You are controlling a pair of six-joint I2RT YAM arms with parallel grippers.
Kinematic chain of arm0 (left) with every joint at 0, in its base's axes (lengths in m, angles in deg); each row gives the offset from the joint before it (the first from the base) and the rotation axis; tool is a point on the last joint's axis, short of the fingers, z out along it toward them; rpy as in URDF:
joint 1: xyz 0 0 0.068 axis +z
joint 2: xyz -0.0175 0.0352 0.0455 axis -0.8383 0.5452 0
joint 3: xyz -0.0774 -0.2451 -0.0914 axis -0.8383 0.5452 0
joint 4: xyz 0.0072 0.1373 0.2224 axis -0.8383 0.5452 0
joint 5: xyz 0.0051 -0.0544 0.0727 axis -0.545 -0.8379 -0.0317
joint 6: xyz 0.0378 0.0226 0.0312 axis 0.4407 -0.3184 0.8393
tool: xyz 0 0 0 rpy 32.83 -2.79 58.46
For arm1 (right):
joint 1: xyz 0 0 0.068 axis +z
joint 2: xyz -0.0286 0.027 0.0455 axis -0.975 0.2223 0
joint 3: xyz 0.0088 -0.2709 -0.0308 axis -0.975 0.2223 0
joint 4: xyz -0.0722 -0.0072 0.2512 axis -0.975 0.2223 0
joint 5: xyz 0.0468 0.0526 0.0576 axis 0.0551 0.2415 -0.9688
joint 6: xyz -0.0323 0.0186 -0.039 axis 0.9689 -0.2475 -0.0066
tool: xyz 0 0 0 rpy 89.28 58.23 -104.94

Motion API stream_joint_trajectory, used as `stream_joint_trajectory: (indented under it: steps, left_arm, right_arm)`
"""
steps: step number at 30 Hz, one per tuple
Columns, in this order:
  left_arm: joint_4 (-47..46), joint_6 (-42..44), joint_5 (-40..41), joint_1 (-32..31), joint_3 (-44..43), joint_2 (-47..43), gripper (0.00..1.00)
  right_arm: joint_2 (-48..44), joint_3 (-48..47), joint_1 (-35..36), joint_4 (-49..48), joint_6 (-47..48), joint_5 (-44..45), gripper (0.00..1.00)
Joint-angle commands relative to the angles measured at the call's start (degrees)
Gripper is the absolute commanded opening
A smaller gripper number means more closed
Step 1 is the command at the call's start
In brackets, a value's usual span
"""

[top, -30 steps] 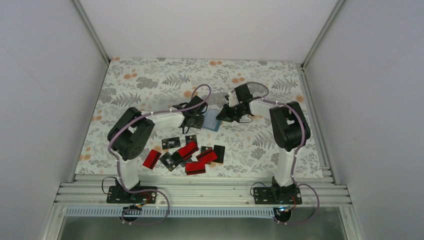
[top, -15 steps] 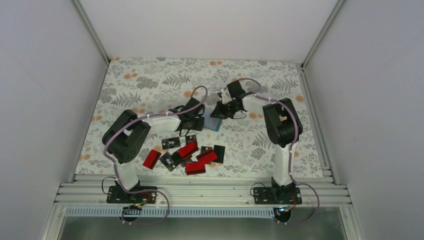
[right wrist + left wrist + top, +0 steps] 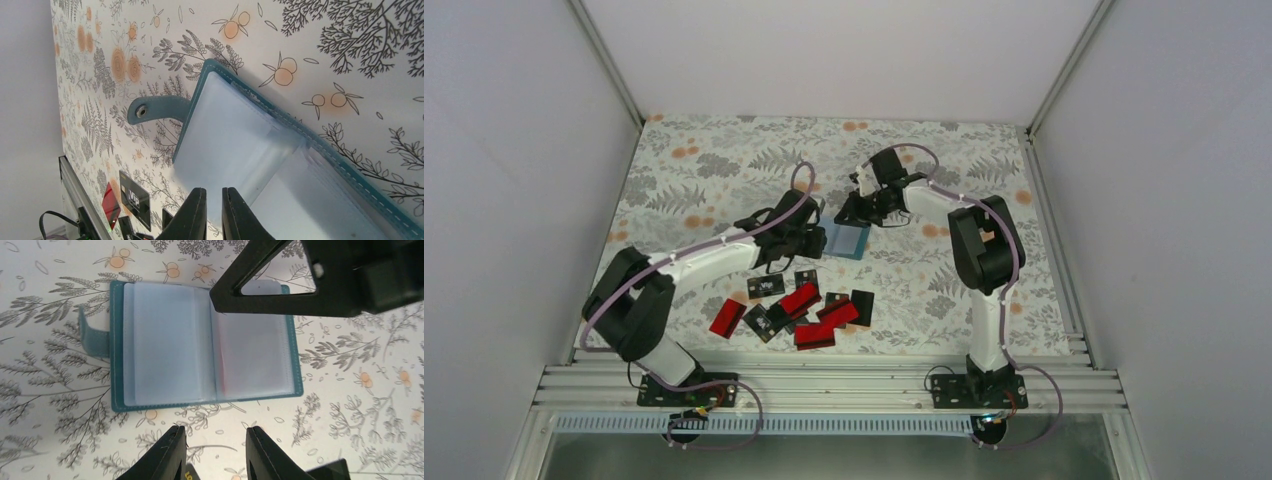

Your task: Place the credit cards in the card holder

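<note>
Nearest the arm bases, red and black credit cards are scattered in a loose heap on a flower-printed table. Just beyond the heap, the left gripper is held over bare cloth. Its fingers are set apart and nothing is seen between them. The teal card holder is laid flat and open just past those fingertips, untouched by them, with its clear sleeves facing up. A thin red edge is seen inside the right page by the fold. A strap with a snap is spread out from one side. At the far edge, the right gripper is poised over the sleeves, its fingers almost together with only a slit between them.
</note>
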Motion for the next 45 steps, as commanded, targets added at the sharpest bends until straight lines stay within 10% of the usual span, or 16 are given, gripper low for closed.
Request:
stream_joint_trajectory:
  steps: [1,31,45]
  left_arm:
    - [3.35,-1.10,-0.84,-0.26,1.05,-4.55,0.31]
    - [13.14,3.57,1.04,-9.64,5.23,-13.62,0.48]
    - [16.67,-9.17,1.33,-18.79,16.00,-20.47,0.49]
  right_arm:
    - [-1.11,-1.53,0.39,2.46,1.34,1.22,0.11]
    - [-24.77,18.42,1.34,2.87,3.58,5.56,0.25]
    - [-36.60,36.29,16.95,-4.09,-3.97,8.83,0.30]
